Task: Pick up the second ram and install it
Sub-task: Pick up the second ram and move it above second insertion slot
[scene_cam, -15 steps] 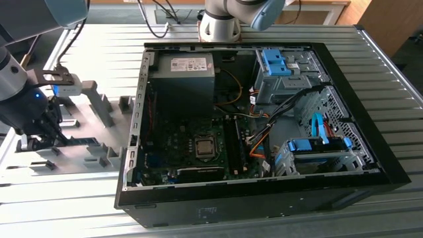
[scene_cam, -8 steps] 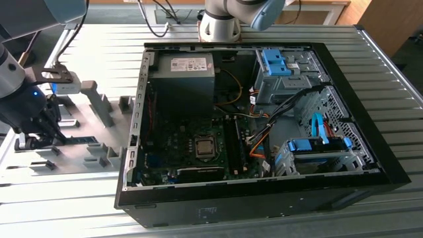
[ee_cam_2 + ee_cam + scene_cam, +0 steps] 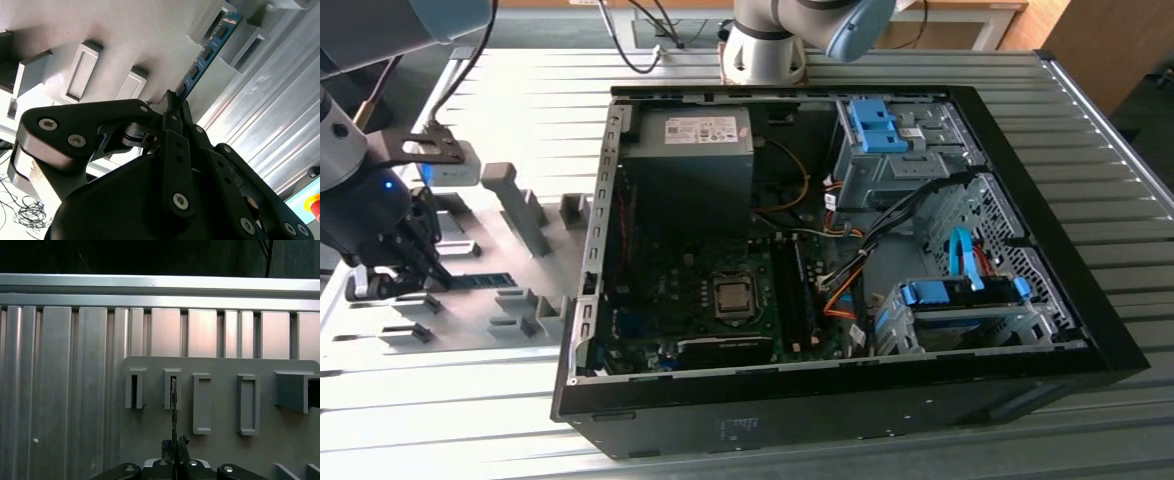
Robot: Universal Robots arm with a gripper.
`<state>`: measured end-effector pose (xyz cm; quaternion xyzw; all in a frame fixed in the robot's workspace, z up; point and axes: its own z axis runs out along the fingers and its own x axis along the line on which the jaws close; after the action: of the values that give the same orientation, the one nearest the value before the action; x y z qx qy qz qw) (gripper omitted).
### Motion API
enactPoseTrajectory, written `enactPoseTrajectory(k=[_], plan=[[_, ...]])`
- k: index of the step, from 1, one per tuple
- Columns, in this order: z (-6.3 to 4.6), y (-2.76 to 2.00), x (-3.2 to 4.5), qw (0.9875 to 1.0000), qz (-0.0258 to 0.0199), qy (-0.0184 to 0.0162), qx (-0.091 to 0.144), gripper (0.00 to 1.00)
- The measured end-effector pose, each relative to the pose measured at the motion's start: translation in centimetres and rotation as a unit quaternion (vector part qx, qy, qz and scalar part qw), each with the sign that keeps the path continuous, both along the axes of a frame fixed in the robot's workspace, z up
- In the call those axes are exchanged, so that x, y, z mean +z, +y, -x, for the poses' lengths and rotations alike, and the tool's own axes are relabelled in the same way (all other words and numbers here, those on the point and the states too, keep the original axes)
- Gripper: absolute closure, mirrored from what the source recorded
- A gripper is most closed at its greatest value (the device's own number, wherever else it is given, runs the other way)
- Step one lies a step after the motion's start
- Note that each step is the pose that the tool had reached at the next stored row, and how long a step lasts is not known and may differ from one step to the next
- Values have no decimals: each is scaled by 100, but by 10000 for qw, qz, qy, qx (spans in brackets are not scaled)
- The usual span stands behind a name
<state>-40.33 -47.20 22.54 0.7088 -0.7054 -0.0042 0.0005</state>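
Over at nine o'clock in the exterior view, well apart from the open black desktop PC case (image 3: 854, 405), the arm's black two-finger gripper (image 3: 411, 282) is a little above the flat grey plastic fixture plate (image 3: 467, 322). The plate lies on the ribbed aluminium table (image 3: 454, 420).

The second ram (image 3: 487, 280), that long thin blue-green board stick with dark chips, is held on its edge in the gripper, above the grey slotted fixture blocks (image 3: 235, 42). My guess is the whole point of the blocks is to keep a stick upright so narrow fingers can get at both flat faces.

In the second wrist view, the gripper (image 3: 177, 100) looks clenched on the near end of the second ram (image 3: 210, 47), with the far end free in the air. The first wrist view shows the second ram (image 3: 173, 400) edge-on, running straight into the pinched gripper (image 3: 175, 444), so the grip looks square and centred.

The case lies on its side with the panel off, so the green motherboard (image 3: 707, 300) and its long black memory slots (image 3: 790, 290) face up.
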Motion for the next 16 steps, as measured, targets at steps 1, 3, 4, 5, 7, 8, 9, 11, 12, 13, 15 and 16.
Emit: enactPoseTrajectory(k=[1, 3, 4, 5, 7, 8, 9, 11, 12, 13, 15, 16], plan=[[0, 0, 5, 10000, 0, 0, 0, 86], [0, 0, 15, 10000, 0, 0, 0, 86], [0, 0, 19, 10000, 0, 0, 0, 86], [0, 0, 23, 10000, 0, -1, 0, 86], [0, 0, 30, 10000, 0, 0, 0, 86], [0, 0, 33, 10000, 0, 0, 0, 86], [0, 0, 37, 10000, 0, 0, 0, 86], [0, 0, 43, 10000, 0, -1, 0, 86], [0, 0, 47, 10000, 0, 0, 0, 86], [0, 0, 51, 10000, 0, 0, 0, 86], [0, 0, 58, 10000, 0, -1, 0, 86], [0, 0, 63, 10000, 0, 0, 0, 86]])
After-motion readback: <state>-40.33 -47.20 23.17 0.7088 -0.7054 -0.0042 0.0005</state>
